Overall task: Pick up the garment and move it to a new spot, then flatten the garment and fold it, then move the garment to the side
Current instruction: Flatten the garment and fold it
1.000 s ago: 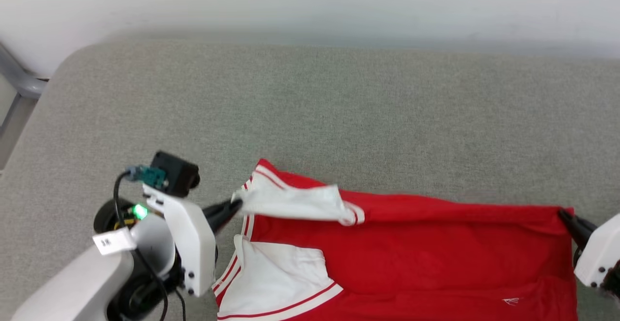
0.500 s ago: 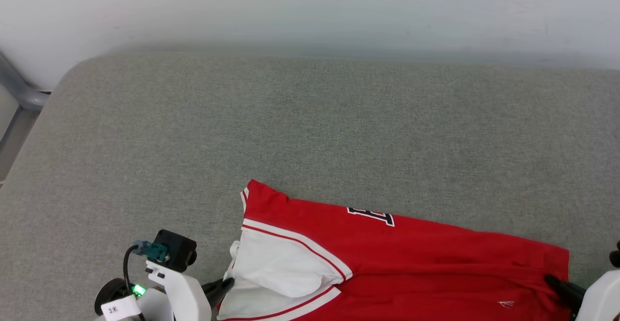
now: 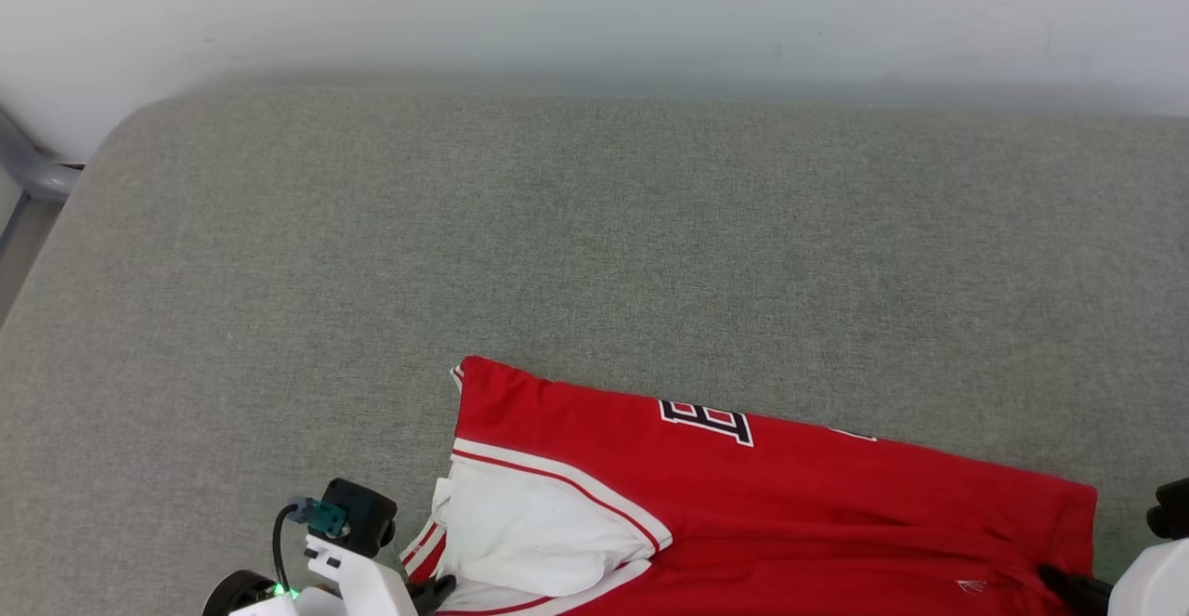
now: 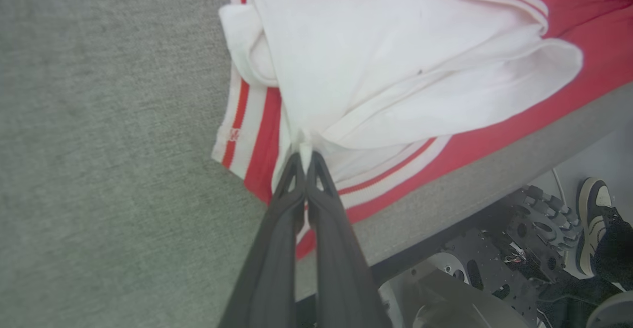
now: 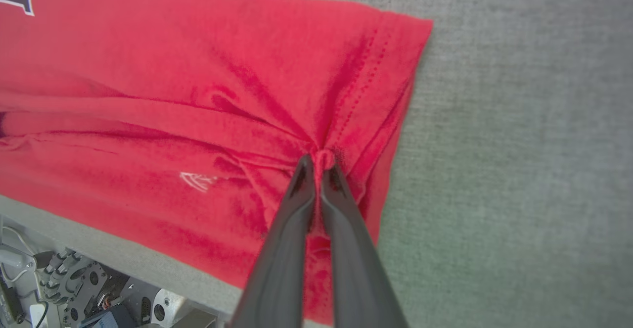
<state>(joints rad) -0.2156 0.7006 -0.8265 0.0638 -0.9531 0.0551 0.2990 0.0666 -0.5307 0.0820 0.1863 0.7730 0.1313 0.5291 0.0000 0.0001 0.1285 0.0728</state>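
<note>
The garment [image 3: 817, 504] lies along the near edge of the grey surface [image 3: 557, 226], and we judge this to be the folding step. Our left gripper [image 4: 302, 157] is clamped on white sleeve fabric, and our right gripper [image 5: 319, 162] on the red hem. Next we should release cleanly — without dragging the layers askew.

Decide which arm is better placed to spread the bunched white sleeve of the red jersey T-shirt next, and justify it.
Probably left: the left fingers are shut on the white sleeve itself, while the right fingers pinch the hem at the red jersey T-shirt's opposite end.
</note>
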